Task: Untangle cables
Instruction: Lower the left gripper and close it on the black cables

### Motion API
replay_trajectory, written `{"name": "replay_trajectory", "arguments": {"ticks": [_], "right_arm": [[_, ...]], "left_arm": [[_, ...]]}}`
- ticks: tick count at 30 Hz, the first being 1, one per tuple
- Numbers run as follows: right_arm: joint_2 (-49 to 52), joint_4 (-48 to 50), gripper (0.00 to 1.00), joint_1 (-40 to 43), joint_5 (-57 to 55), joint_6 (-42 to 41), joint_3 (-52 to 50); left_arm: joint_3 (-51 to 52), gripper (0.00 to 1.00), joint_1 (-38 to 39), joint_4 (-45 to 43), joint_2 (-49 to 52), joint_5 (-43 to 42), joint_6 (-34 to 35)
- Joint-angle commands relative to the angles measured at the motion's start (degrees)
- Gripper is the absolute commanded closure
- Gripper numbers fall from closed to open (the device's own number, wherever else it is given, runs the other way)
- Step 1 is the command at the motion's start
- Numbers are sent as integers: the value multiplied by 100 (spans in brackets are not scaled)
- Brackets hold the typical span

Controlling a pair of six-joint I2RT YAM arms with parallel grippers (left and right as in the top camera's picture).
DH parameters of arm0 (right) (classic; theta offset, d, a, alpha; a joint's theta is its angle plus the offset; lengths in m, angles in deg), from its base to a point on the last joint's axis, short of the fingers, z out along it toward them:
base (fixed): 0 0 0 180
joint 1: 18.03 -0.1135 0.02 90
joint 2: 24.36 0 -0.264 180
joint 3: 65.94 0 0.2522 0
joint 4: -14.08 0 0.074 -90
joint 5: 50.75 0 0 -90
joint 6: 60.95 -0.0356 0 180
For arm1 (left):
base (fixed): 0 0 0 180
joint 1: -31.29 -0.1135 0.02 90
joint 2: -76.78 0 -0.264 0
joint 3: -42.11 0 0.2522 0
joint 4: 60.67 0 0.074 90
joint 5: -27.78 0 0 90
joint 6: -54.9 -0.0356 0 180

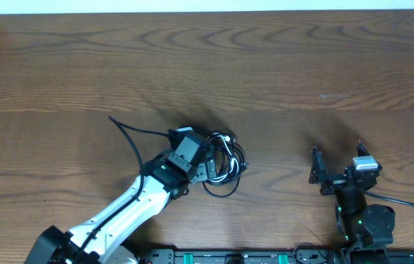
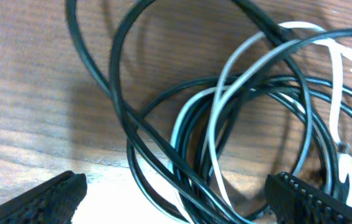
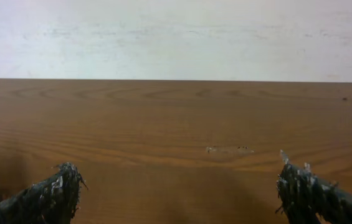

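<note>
both sets of jaws wide, nothing held. left gripper (image 2: 176, 200) hangs low over the cables (image 2: 121, 106), fingers (image 2: 57, 194) spread either side of the bundle's near edge. between them are several black loops, stacked and crossing, with the white cable (image 2: 225, 81) threading through the middle and off to the right. overhead shows the pile just past my left gripper, centre-left on the table (image 1: 265, 73). right gripper (image 3: 179, 194) is parked well apart on the right, facing bare wood, no cable near it.

my read: first grab not yet made. how i'd do it:
- don't close on the whole stack, that likely just drags the knot around.
- take one strand. white cable is the best target, easy to tell from the black ones. can't tell for sure where it runs over or under them.
- come down so only that strand sits between the fingers, close, lift slowly, pull away from the loops.
- risk: a black loop rides along. if so, bring the right gripper over to pin the pile.
</note>
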Motion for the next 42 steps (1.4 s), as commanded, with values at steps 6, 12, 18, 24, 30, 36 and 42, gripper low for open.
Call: {"name": "replay_trajectory", "arguments": {"ticks": [6, 12, 18, 24, 30, 36, 42], "right_arm": [[-37, -24, 1, -46, -4, -15, -7], [-37, -24, 1, -46, -4, -13, -7], [-37, -24, 1, -46, -4, -13, -7], [-37, -24, 1, -46, -2, -13, -7], [-37, -24, 1, -46, -2, -15, -7], [-37, -24, 1, -46, -2, -13, -7], [-37, -24, 1, -46, -2, -15, -7]], "left_arm": [[-109, 12, 7, -26, 570, 175, 616], [-109, 38, 9, -7, 608, 120, 758], [-107, 55, 11, 13, 608, 120, 756], [-107, 79, 9, 11, 608, 122, 754], [-107, 92, 9, -70, 608, 142, 658], [-120, 92, 9, -337, 503, 114, 20], [-168, 92, 9, -356, -22, -94, -494]]}}
